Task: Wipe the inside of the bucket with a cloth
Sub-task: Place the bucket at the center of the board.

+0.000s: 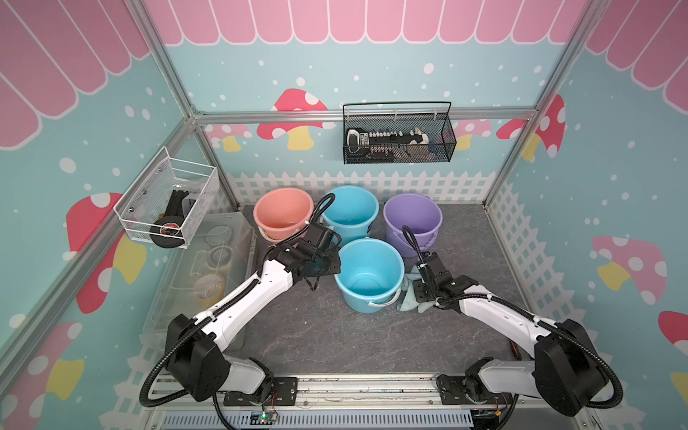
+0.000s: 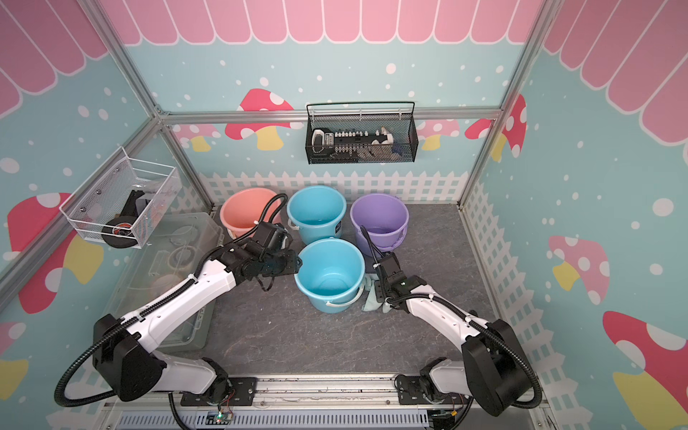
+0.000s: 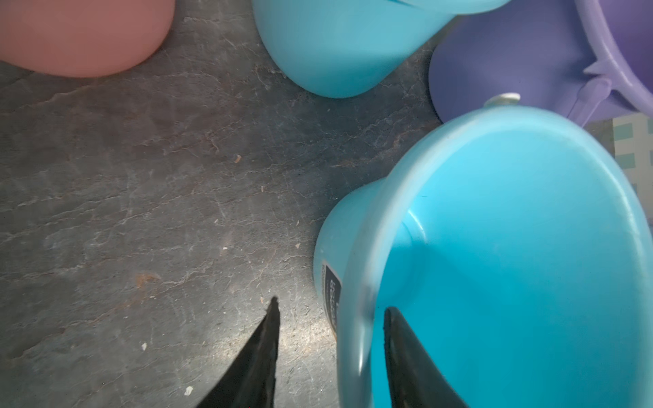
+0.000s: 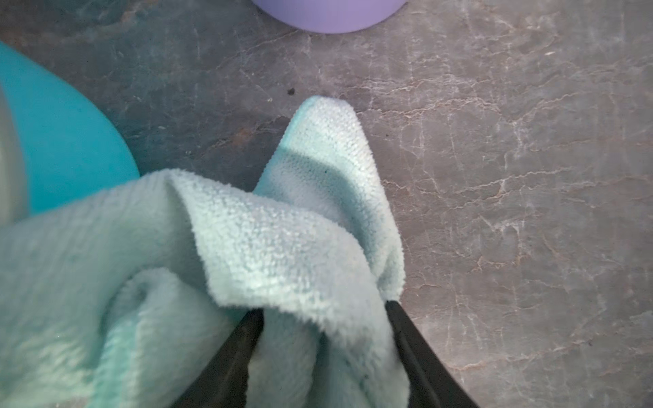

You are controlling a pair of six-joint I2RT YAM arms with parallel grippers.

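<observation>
- While the cloth (image 4: 275, 247) lies crumpled on the bench (image 4: 494, 176), just beside the front blue bucket (image 1: 357, 301) on the right arm's side, the right end effector (image 4: 325, 307) stands over it, fingers spread, with a fold lying between them.
- The left end effector (image 3: 328, 303) is spread as well and straddles that bucket's rim, one finger inside and one outside, neither pressing it.
- A pink bucket (image 1: 283, 212), a second blue bucket (image 1: 350, 208) and a purple bucket (image 1: 413, 216) stand in a row behind.

Nothing legible anywhere. Only a dark label (image 3: 331, 300) on the outer wall of the front blue bucket (image 3: 512, 247), just below the rim, pale print too blurred to read.
</observation>
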